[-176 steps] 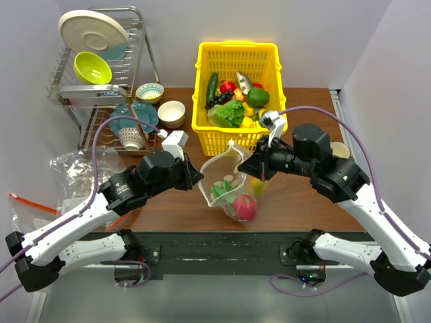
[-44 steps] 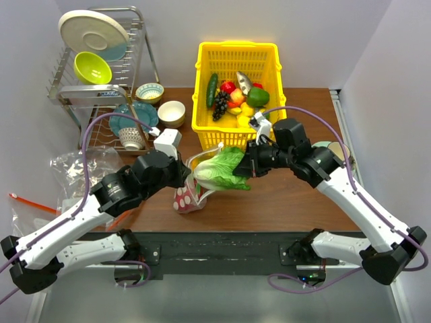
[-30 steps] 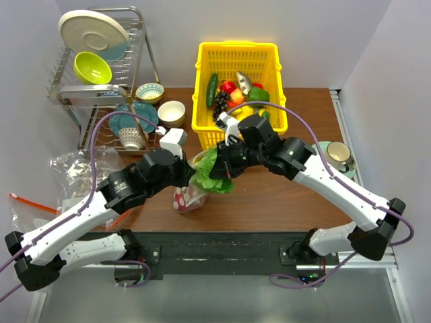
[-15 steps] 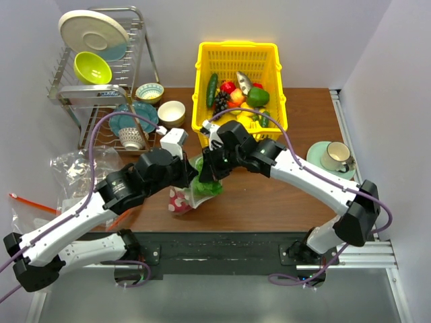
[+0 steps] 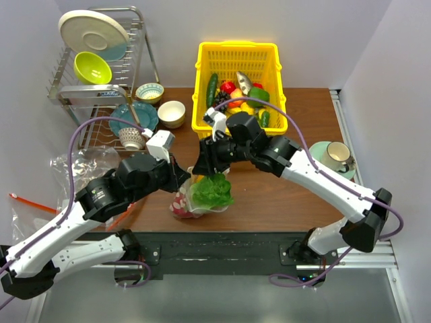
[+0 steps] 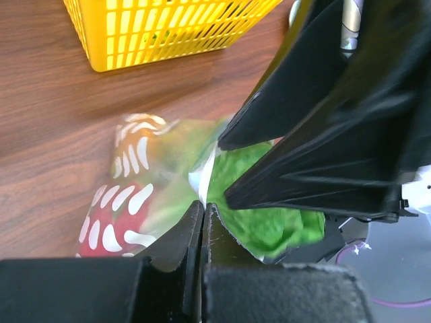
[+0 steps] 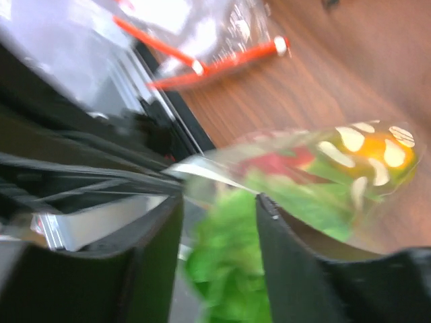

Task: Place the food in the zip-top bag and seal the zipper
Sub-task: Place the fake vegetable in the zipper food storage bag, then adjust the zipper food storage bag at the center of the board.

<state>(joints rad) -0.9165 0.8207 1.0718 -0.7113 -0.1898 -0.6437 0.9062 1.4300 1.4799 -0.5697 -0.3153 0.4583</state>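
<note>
1. The left end effector point(image 6: 202, 219) was pinched together on the mouth edge of the zip-top bag point(image 5: 183, 202), which lay near the table's point(image 5: 289, 195) front edge, left of centre.
2. The right end effector point(image 7: 219, 202) hung over the bag mouth with its fingers apart, gripping nothing.
3. The lettuce point(image 5: 212, 190) sat in the bag mouth, with leaves spilling toward the front edge. A red dragon fruit point(image 6: 108, 232) and an orange-yellow piece point(image 7: 380, 151) were inside.
4. The yellow basket point(image 5: 237, 46) stood just behind both end effectors, near the back edge, so room was tight there.
5. Bare wood ran from the bag to the cup and saucer point(image 5: 335, 153) by the right edge.
6. The dish rack point(image 5: 94, 91) crowded the back-left corner.
</note>
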